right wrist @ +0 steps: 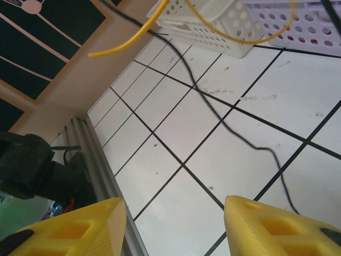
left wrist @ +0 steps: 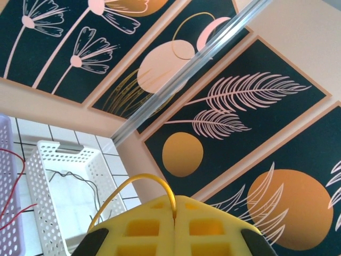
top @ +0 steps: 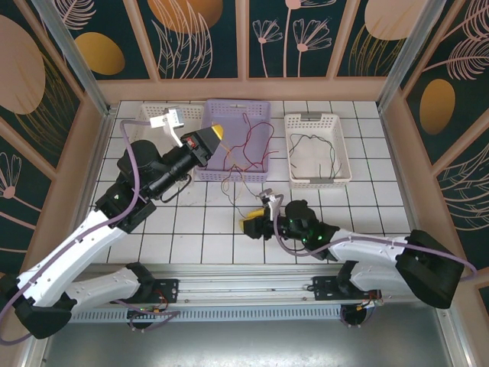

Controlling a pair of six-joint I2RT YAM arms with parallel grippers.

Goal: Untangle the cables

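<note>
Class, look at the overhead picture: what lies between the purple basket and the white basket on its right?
White tiles, seen in the top external view; a red wire end sticks out between purple basket and white basket.

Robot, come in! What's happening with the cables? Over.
Left gripper shut on thin yellow cable. Right gripper open, thin black cable hanging over white tiles ahead.

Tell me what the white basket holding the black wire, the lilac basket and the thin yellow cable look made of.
White perforated basket: likely moulded plastic, matt; even rows of round holes, thick rim.
Lilac perforated basket: seemingly the same plastic, tinted; matching hole pattern.
Thin yellow cable: probably wire in smooth plastic insulation; it holds a springy arch with a slight sheen.
</note>
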